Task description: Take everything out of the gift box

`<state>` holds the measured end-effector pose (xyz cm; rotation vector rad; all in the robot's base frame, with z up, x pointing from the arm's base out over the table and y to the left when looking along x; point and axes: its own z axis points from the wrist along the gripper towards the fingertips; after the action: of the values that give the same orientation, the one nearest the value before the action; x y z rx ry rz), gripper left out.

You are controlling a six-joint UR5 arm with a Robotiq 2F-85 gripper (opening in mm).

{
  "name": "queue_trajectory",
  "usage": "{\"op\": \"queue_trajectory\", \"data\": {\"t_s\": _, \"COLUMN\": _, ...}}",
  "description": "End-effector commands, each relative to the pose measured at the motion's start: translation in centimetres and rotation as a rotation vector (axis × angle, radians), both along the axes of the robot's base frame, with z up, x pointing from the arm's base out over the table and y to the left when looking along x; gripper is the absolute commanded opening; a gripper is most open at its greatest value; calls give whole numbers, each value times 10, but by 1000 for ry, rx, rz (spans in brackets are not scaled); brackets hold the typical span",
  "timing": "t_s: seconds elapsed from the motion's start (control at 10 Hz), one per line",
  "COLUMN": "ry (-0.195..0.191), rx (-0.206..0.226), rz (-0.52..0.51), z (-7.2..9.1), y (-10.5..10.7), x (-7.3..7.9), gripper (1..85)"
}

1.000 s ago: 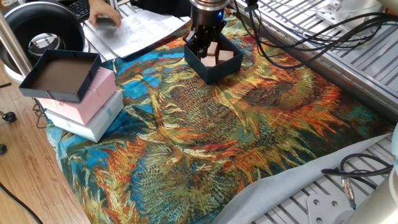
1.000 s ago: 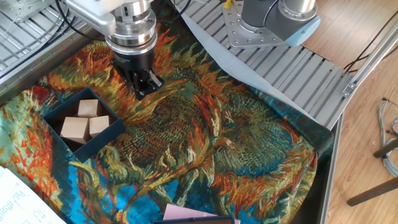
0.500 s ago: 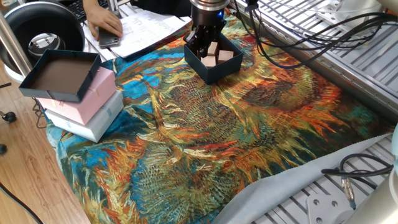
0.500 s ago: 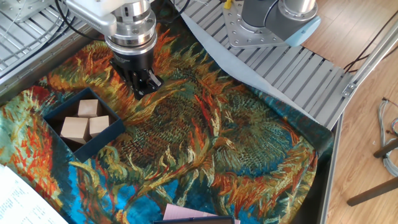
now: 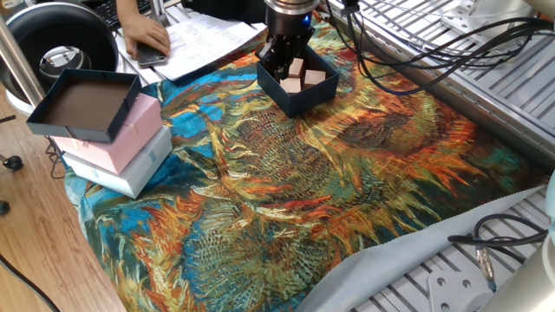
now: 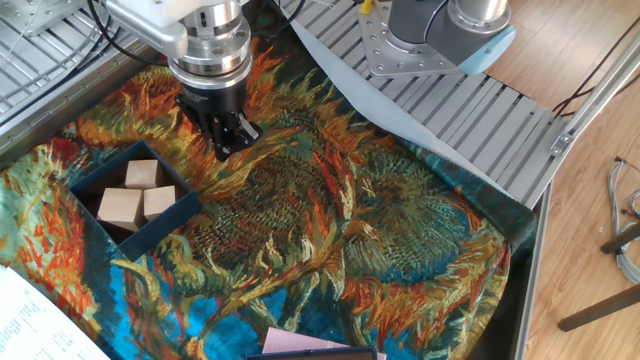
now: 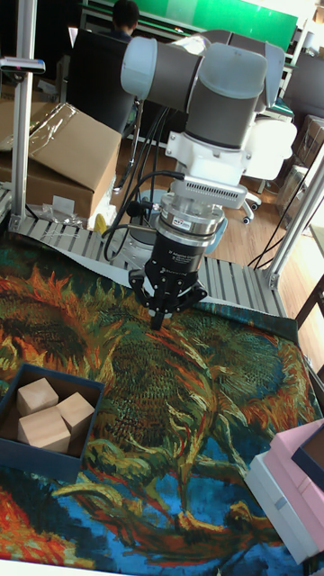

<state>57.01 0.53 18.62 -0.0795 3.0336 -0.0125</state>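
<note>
Gift box (image 6: 150,228) of dark navy card sits on a sunflower-print cloth (image 6: 330,230) spread over the counter, three wooden cubes (image 7: 49,414) packed inside it. The UR5's gripper (image 7: 162,315) hangs above the cloth just beside the box, outside its walls, its jaws drawn together at the tips and grasping nothing.

The other fixed view looks down into the box and shows the cubes (image 6: 135,195) side by side, the largest nearest the camera, with the gripper (image 6: 232,145) past the box's far corner and the arm's grey base (image 6: 450,30) on the slatted metal beyond.

One fixed view shows the box (image 5: 297,94) from the opposite side, the gripper (image 5: 279,65) partly overlapping its rim in the picture. Here appear a shallow navy tray (image 5: 82,104) resting on stacked pink (image 5: 117,139) and white boxes (image 5: 121,169) at the cloth's edge, and a person's hand (image 5: 147,39) on papers.

The tall fixed view alone shows the whole arm (image 7: 202,90) and cardboard cartons (image 7: 63,148) behind.
</note>
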Motion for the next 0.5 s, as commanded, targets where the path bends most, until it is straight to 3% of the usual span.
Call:
{"op": "queue_trajectory", "data": {"t_s": 0.0, "ry": -6, "rx": 16, "rz": -3, "z": 1, "y": 4, "x": 2, "gripper": 40}}
{"op": "queue_trajectory", "data": {"t_s": 0.2, "ry": -4, "rx": 15, "rz": 5, "z": 1, "y": 3, "x": 1, "gripper": 40}}
{"op": "queue_trajectory", "data": {"t_s": 0.3, "ry": -3, "rx": -21, "rz": 40, "z": 0, "y": -9, "x": 1, "gripper": 40}}
{"op": "queue_trajectory", "data": {"t_s": 0.4, "ry": -5, "rx": 9, "rz": 48, "z": -1, "y": -6, "x": 0, "gripper": 40}}
